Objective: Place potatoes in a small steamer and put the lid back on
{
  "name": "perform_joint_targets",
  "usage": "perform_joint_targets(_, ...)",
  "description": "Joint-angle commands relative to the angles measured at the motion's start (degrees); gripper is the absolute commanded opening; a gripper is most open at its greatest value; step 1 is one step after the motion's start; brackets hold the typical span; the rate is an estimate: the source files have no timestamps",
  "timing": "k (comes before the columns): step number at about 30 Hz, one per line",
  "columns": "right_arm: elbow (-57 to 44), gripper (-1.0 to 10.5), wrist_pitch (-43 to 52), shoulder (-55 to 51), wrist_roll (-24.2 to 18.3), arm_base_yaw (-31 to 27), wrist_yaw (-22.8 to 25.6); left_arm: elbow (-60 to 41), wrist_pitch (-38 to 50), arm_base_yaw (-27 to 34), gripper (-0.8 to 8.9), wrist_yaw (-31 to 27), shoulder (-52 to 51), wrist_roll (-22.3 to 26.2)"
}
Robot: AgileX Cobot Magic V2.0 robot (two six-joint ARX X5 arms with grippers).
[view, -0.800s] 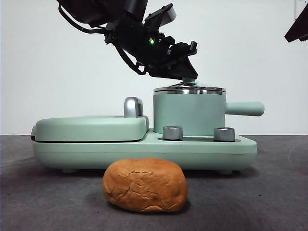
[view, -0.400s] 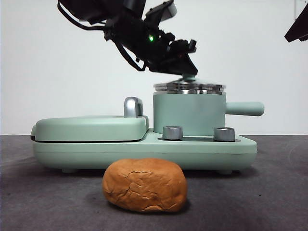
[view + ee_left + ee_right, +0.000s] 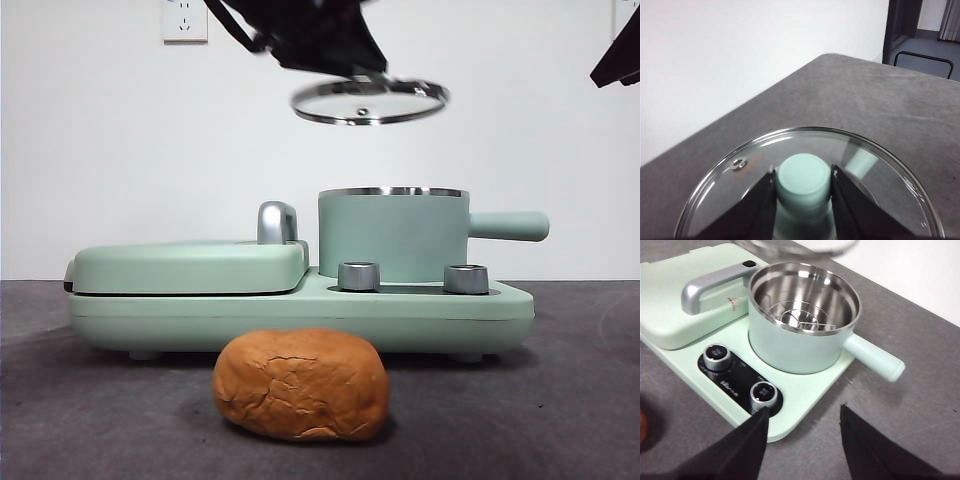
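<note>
Overhead, the left claw (image 3: 802, 187) is clamped on the mint-green knob (image 3: 804, 179) of the lid (image 3: 369, 101), a black jaw pressed to each side of the knob, and the glass disc with its steel rim hangs in the air, slightly tilted, well clear of the small steamer (image 3: 392, 236). In the front view the lid sits directly beneath the dark arm that enters from the top edge, above the pot and a little to its side. The small steamer stands open on the mint-green appliance base (image 3: 300, 312), its straight side handle (image 3: 508, 226) pointing away from the flat grill cover (image 3: 188, 267); the right wrist view shows its steel interior with a wire rack (image 3: 802, 316) inside and nothing else in it. Two steel dials (image 3: 716, 354) sit on the base in front of the pot. The potatoes (image 3: 301, 385), a single cracked orange-brown lump, lie on the dark counter (image 3: 580, 400) near its front edge, just in front of the base and apart from both claws. The right claw (image 3: 802, 440) hovers above the counter beside the base, its jaws spread apart and holding nothing.
</note>
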Motion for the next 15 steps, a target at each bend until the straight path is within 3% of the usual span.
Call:
perform_joint_targets(1, 1.0, 2.3, 0.6, 0.3, 0.7, 1.0, 0.0, 1.6, -2.5, 1.2, 0.1, -0.1, -2.9, -3.4)
perform_joint_targets(8, 1.0, 2.3, 0.6, 0.3, 0.6, 4.3, 0.0, 1.4, -11.0, 4.2, 0.13, -2.3, -10.0, -4.9)
perform_joint_targets(15, 1.0, 2.3, 0.6, 0.3, 0.6, 8.2, 0.0, -3.2, -13.6, 5.9, 0.13, -2.4, -17.9, -4.0)
